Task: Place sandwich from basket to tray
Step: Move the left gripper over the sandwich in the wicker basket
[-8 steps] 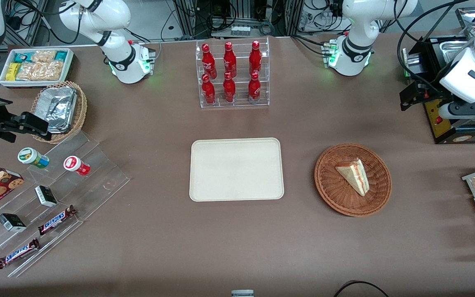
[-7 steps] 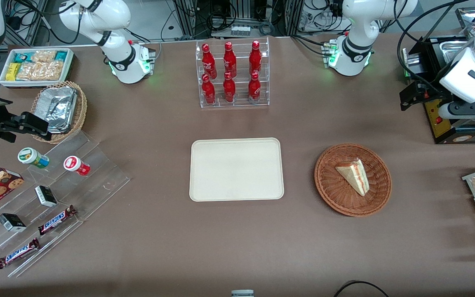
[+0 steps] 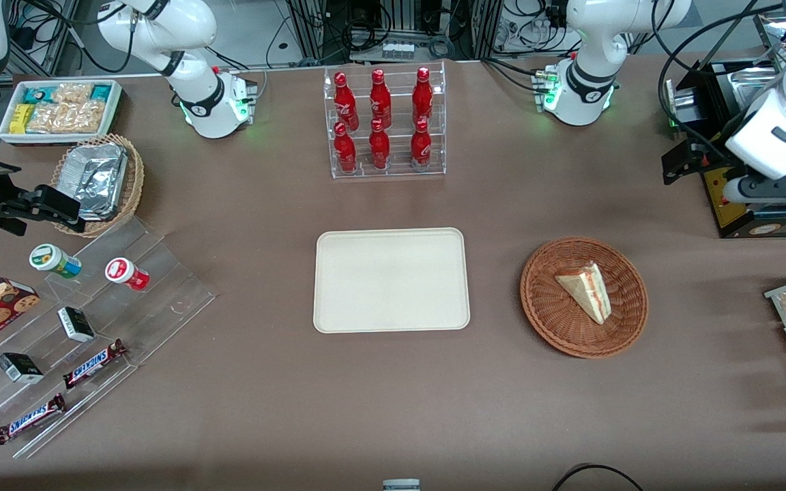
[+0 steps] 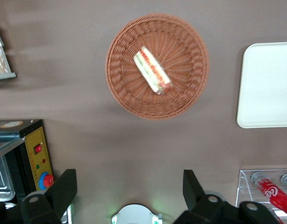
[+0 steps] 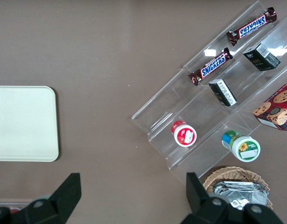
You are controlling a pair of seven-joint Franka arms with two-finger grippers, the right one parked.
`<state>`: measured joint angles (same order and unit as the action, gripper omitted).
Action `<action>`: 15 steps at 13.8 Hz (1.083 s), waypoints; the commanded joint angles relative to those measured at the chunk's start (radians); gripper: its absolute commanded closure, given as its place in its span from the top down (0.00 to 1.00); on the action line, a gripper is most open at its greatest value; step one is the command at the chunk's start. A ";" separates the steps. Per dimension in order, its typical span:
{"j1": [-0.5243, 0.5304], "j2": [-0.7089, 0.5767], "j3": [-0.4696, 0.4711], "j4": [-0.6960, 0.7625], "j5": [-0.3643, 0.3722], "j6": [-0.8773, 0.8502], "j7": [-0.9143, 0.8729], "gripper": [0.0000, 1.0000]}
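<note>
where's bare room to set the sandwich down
The tray is bare all over, as is the table strip between it and the basket holding the sandwich. Crowded: the bottle rack and acrylic snack steps. The open gripper hovers above the table beside the basket.

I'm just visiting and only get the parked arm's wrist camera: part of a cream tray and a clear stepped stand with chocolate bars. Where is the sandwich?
Observer: The sandwich lies in a round brown wicker basket, beside the tray, toward the working arm's end of the table.
Operator: And the arm that should fetch it?
Observer: Its tool hangs above the table, farther from the front camera than the basket, with its fingers open and nothing held.
Operator: How is the sandwich lying?
Observer: White bread faces up, and the red and green filling edge runs along its length.
</note>
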<state>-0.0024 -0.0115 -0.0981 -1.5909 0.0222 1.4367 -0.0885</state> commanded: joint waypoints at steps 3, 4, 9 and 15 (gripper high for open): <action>0.015 -0.005 0.015 -0.112 0.016 0.106 -0.060 1.00; 0.015 -0.005 0.014 -0.133 0.015 0.146 -0.133 1.00; 0.012 -0.011 0.011 -0.243 0.010 0.290 -0.318 1.00; 0.004 -0.045 -0.023 -0.444 0.010 0.537 -0.549 1.00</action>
<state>0.0048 -0.0096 -0.1042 -1.9431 0.0251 1.8998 -0.5725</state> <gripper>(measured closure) 0.000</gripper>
